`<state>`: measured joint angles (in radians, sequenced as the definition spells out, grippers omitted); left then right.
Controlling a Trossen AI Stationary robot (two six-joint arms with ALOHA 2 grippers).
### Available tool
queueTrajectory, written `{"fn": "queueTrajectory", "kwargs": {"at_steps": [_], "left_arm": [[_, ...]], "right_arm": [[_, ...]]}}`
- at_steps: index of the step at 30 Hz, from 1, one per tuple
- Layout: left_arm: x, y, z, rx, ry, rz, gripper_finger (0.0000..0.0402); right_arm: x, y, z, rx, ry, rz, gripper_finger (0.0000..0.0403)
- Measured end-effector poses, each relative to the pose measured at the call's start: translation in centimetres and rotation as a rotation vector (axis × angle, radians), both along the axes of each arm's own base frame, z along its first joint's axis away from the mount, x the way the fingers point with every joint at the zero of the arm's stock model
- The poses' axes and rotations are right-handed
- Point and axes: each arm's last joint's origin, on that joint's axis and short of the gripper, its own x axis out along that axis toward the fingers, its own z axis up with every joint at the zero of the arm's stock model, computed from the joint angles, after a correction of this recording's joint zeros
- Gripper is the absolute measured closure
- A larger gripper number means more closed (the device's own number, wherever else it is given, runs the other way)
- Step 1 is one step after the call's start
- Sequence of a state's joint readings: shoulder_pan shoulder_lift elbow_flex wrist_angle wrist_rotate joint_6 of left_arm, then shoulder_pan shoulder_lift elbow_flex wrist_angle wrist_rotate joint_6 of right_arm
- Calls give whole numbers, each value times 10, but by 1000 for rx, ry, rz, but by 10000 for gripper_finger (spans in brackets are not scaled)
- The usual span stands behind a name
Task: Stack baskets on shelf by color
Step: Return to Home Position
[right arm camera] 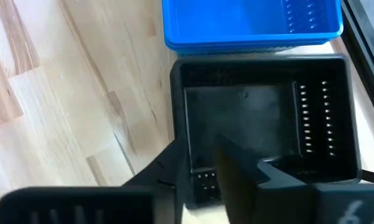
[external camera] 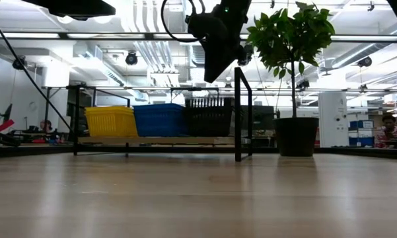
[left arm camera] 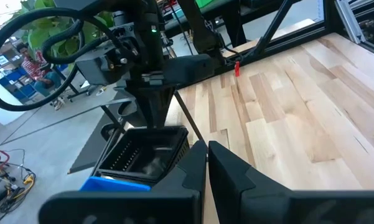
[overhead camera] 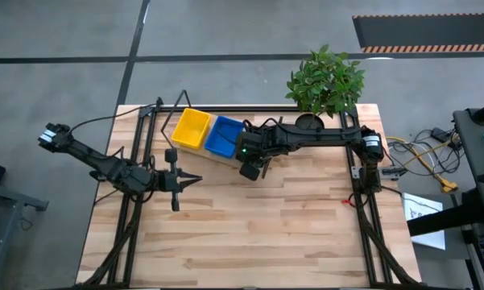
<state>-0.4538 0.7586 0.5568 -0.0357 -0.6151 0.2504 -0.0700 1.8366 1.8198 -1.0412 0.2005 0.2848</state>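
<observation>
Bench (overhead camera: 290,225): near half is bare wood. Left end effector (overhead camera: 195,179) sits over the left-middle of the bench, pointing right, fingers closed and holding nothing, well apart from the shelf.

Right end effector (overhead camera: 251,171) hangs just above the black baskets (external camera: 209,119). Its fingers are slightly apart and empty, and the low view shows a clear gap down to the top rim.

Shelf (external camera: 158,140) stands at the far edge, left of centre. All the baskets are on it in one row, side by side: yellow baskets (external camera: 110,121) left, blue baskets (external camera: 160,119) middle, black right. Count per colour is not readable.

Potted plant (overhead camera: 326,80) is at the far right, just beside the shelf's right end. A person (external camera: 386,129) sits far off to the right, beyond the bench.
</observation>
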Motion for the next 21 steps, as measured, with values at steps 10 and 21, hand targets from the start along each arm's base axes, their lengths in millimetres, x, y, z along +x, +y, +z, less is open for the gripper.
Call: {"fn": "queueTrajectory", "kwargs": {"at_steps": [10, 21], "left_arm": [[0, 0, -1, 0, 12, -18, 400], [-12, -7, -8, -43, 30, -387, 400]], "right_arm": [[-2, 3, 14, 19, -40, 36, 275], [-10, 113, 34, -283, -249, 454, 321]]}}
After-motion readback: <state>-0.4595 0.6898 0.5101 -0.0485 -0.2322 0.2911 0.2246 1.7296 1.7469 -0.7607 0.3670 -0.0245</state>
